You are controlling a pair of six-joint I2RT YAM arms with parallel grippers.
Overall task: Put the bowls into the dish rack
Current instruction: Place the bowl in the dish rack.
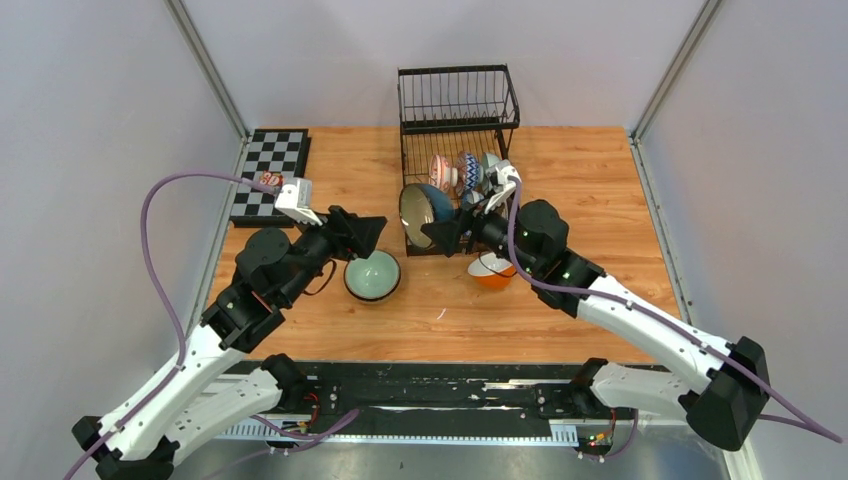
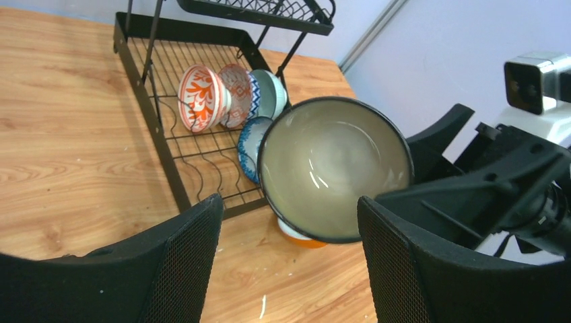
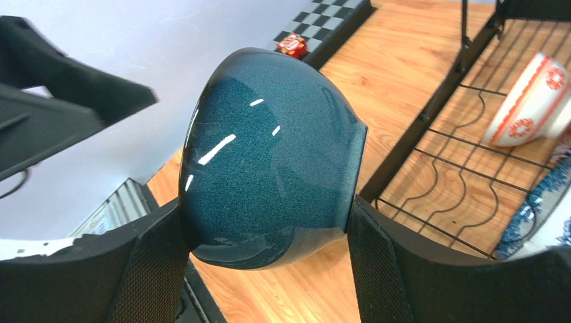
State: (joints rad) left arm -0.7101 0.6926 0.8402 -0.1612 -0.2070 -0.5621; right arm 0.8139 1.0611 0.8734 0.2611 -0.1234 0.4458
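The loading is partly done. About four bowls stand on edge in the dish rack (image 1: pixel 460 122): a red-patterned bowl (image 2: pixel 200 97), a blue-patterned bowl (image 2: pixel 248 145) and others between and behind them.

The right pincer (image 3: pixel 266 215) is clenched on a teal bowl (image 3: pixel 269 148), its pads touching both sides. The bowl is tilted on its side and hangs just at the near left corner of the rack base, not yet inside.

The left pincer (image 2: pixel 289 222) is released, with nothing between its jaws. It hovers near a pale green bowl (image 1: pixel 372 275), which sits on the bench (image 1: pixel 600 200). An orange bowl (image 1: pixel 492 270) lies under the right arm. So I judge that three bowls remain to be loaded.

For room, the near slots of the rack look free, but the front rail must be passed. The upper basket hangs over the far part. The two pincers are close together, so the left one has little space.
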